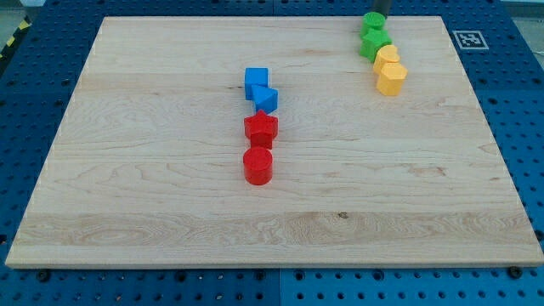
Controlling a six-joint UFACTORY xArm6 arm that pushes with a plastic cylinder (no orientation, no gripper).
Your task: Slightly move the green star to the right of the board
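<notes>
The green star (pixel 375 43) lies near the view's top right of the wooden board (pixel 153 187). A green round block (pixel 372 22) touches it on the side toward the view's top. My tip (pixel 380 14) shows as a dark rod at the view's top edge, just behind the green round block and slightly to its right. It is close to that block; I cannot tell whether it touches it. The tip is apart from the green star.
Two yellow blocks (pixel 388 57) (pixel 392 79) line up just below and right of the green star, touching it. A blue cube (pixel 257 82), a second blue block (pixel 266 99), a red star (pixel 261 128) and a red cylinder (pixel 257 166) form a column mid-board. A marker tag (pixel 467 39) sits off the board's top right corner.
</notes>
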